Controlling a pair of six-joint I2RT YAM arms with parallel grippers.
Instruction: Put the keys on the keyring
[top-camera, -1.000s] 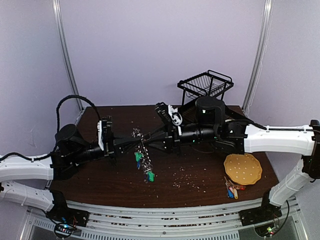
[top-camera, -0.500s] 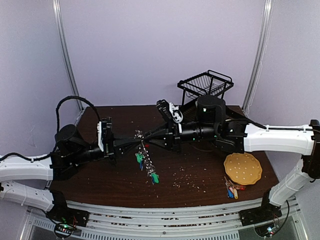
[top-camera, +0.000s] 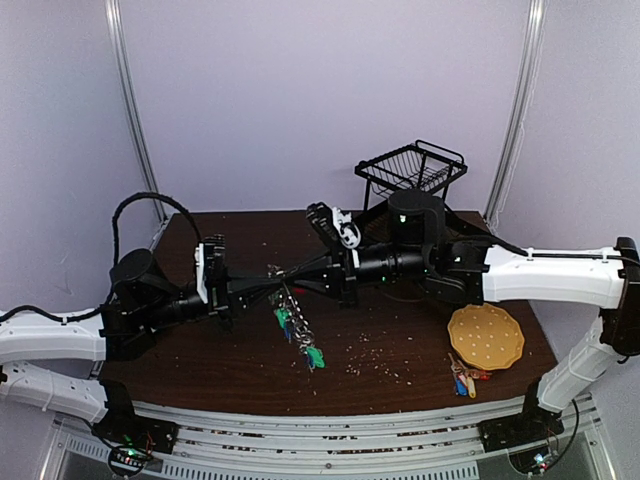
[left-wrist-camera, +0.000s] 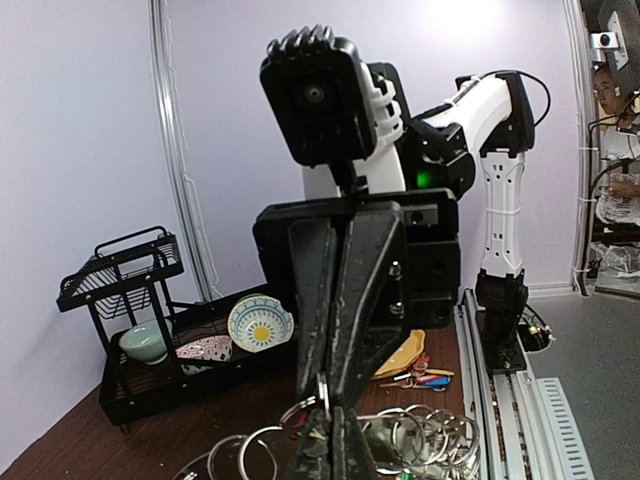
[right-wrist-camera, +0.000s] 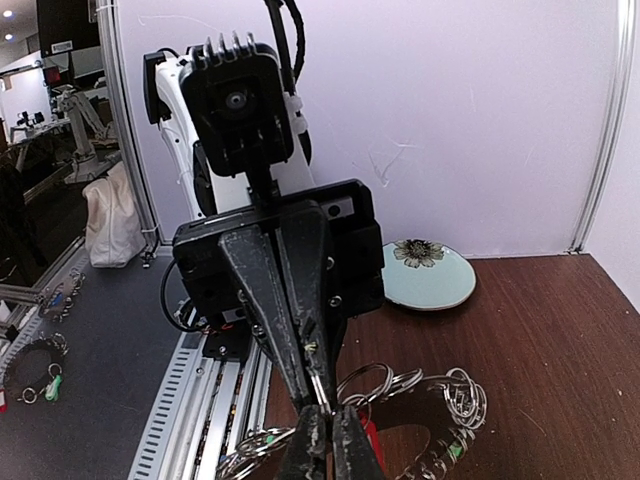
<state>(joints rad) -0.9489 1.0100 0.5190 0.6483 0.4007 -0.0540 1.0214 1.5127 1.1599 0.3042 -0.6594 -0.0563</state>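
Note:
The keyring (top-camera: 291, 303) hangs above the table's middle between my two grippers, which meet tip to tip. Its green and blue tagged keys (top-camera: 314, 356) dangle down to the table. My left gripper (top-camera: 268, 285) is shut on a thin ring of the bunch (left-wrist-camera: 322, 392); several metal loops (left-wrist-camera: 440, 430) spread beside it. My right gripper (top-camera: 293, 278) is shut on the same bunch from the other side. In the right wrist view my own tips (right-wrist-camera: 325, 415) pinch a ring wire, with loops (right-wrist-camera: 425, 385) and a red tag (right-wrist-camera: 369, 437) behind.
A loose bunch of red, yellow and blue keys (top-camera: 462, 380) lies front right by a yellow plate (top-camera: 485, 337). A black dish rack (top-camera: 410, 168) with bowls stands at the back. A pale green plate (right-wrist-camera: 428, 275) lies at the left. Crumbs dot the table.
The hanging keys have swung right and slightly lower. Both grippers stay shut on the keyring, with the right wrist shifting a little.

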